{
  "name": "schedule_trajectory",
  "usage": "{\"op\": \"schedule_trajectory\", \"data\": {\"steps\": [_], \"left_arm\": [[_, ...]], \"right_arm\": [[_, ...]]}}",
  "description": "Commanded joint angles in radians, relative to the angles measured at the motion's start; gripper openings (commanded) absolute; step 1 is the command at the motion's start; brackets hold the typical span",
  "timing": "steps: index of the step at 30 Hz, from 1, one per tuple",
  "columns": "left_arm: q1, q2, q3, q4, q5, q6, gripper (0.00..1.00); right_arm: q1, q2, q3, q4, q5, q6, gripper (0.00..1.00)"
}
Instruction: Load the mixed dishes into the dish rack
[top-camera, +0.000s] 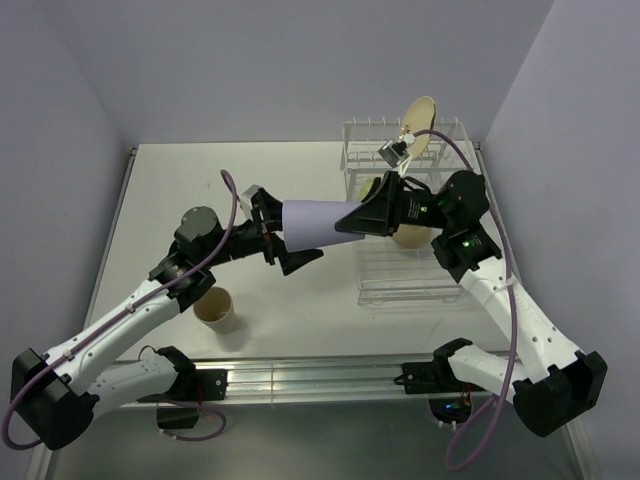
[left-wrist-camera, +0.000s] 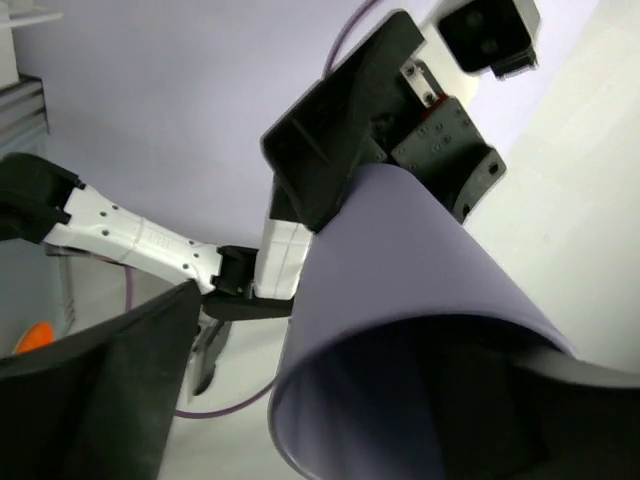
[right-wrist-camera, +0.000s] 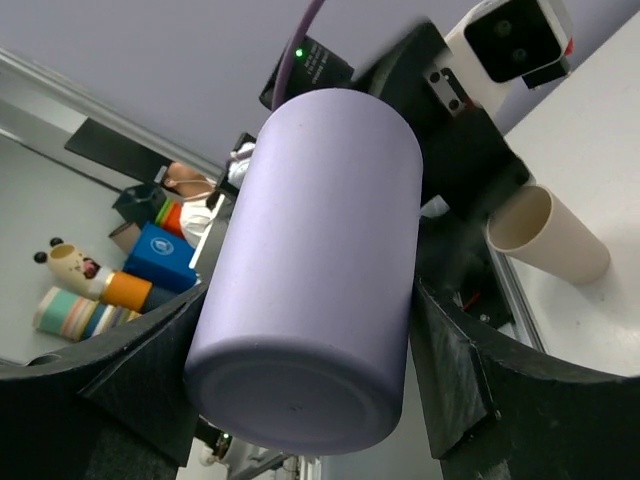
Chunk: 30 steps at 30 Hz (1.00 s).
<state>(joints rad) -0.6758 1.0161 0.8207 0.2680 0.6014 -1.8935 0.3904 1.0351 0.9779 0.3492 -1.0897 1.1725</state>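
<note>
While the right gripper's (top-camera: 356, 220) jaws clamp the lavender tumbler's (top-camera: 315, 224) base at frame centre, above the surface (top-camera: 200, 180), the left gripper's (top-camera: 288, 232) jaws stand spread around its rim, left of the dish rack (top-camera: 400, 276).

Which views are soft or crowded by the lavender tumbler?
Top external: even light, sharp, lavender tumbler clearly visible. Left wrist: it fills the lower frame, near rim soft, interior shadowed. Right wrist: its base crowds the centre; fingers dark, little detail.
</note>
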Motion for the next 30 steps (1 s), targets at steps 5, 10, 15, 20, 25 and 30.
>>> {"op": "schedule_trajectory", "data": {"steps": [5,10,15,20,25,30], "left_arm": [[0.016,-0.077,0.014,-0.268,-0.071,0.184,0.99],[0.094,-0.152,0.046,-0.600,-0.152,0.290,0.99],[0.205,-0.189,0.180,-0.889,-0.274,0.480,0.99],[0.208,-0.077,0.413,-1.180,-0.429,0.695,0.99],[0.208,-0.025,0.534,-1.349,-0.595,0.786,0.99],[0.208,-0.033,0.491,-1.432,-0.698,0.792,0.99]], "right_arm": [[-0.021,-0.027,0.281,-0.767,0.269,-0.488,0.00],[-0.045,-0.033,0.384,-1.070,0.576,-0.609,0.00],[-0.045,0.014,0.505,-1.441,0.974,-0.704,0.00],[-0.045,0.045,0.484,-1.595,1.331,-0.725,0.00],[-0.045,0.055,0.361,-1.572,1.353,-0.706,0.00],[-0.044,0.089,0.279,-1.526,1.399,-0.703,0.00]]}}
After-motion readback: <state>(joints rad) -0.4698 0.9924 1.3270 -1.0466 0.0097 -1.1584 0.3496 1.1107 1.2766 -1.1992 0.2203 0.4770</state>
